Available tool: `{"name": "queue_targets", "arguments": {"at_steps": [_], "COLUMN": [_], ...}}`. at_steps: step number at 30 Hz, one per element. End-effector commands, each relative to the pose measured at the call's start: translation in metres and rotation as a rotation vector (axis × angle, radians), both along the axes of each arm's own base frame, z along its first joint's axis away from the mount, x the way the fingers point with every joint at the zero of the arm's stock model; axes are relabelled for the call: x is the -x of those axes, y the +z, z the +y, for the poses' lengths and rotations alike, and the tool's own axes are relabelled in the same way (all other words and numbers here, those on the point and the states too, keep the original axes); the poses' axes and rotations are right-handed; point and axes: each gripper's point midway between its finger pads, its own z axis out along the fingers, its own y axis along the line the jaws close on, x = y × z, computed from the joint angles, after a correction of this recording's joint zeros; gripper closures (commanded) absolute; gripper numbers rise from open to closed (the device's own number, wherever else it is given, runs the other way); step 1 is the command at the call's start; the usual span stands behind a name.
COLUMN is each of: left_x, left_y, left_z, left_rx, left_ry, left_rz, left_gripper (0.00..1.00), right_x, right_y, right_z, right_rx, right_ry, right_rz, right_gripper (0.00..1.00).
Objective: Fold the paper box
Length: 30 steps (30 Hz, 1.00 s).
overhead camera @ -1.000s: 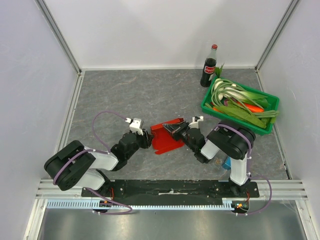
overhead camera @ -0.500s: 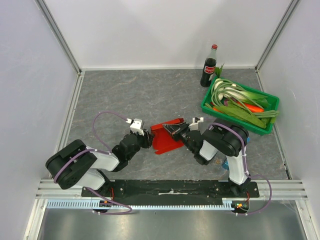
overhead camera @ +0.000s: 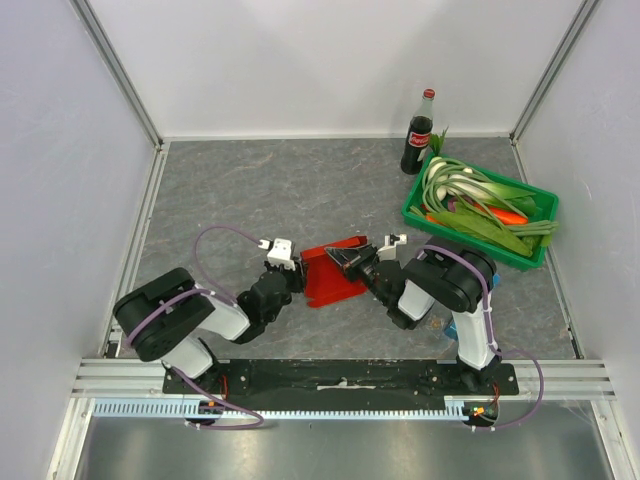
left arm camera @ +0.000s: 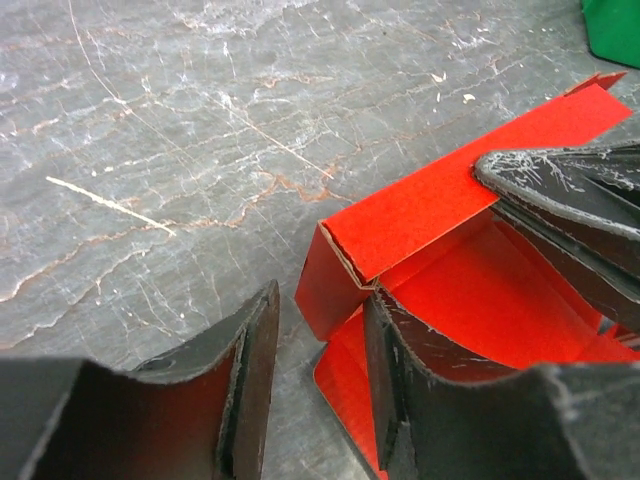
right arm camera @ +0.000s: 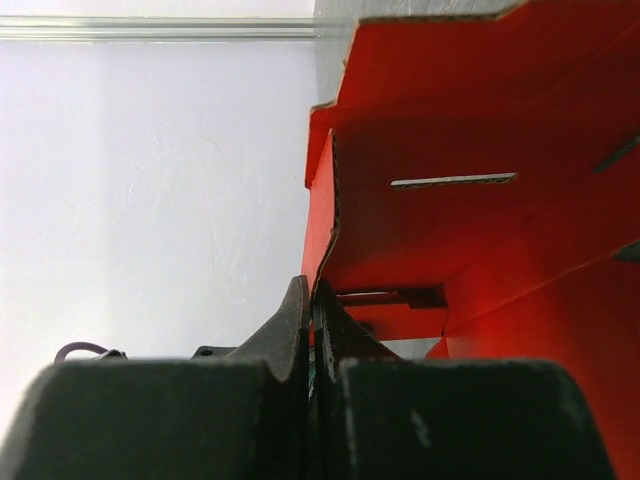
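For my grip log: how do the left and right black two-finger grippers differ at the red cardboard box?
The left gripper stands open at a corner of the red cardboard box, clamping nothing; the right gripper is shut, pinching a box wall. The left is at the box's left side, the right at its right. Both sit low at the box.

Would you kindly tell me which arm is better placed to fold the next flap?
Probably the left: the left gripper is open at the paper box's end flap, while the right gripper is shut on a wall.
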Motion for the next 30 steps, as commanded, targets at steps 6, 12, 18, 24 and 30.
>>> {"name": "queue_targets", "arguments": {"at_steps": [6,12,18,24,30], "left_x": [-0.031,-0.038,-0.037,-0.040,-0.039], "left_y": [0.020,0.010,-0.005,-0.024,-0.042], "left_z": [0.003,0.011,0.026,0.047,0.037], "left_rx": [-0.055,-0.127,-0.223,-0.310,-0.317], "left_ry": [0.129,0.223,0.345,0.535,0.511], "left_rz": [-0.137,-0.137,-0.131,-0.092,-0.007], "left_gripper": [0.64,0.76,0.96,0.98,0.98], "right_x": [0.035,0.034,0.036,0.042,0.043], "right_y": [-0.101,-0.095,-0.092,-0.085,-0.077], "right_z": [-0.019,-0.017,-0.016,-0.011,-0.011], "right_rx": [0.294,0.272,0.280,0.254,0.269], "right_ry": [0.056,0.051,0.045,0.037,0.036], "right_rz": [0.244,0.253,0.266,0.273,0.242], "right_gripper": [1.00,1.00,1.00,1.00,1.00]}}
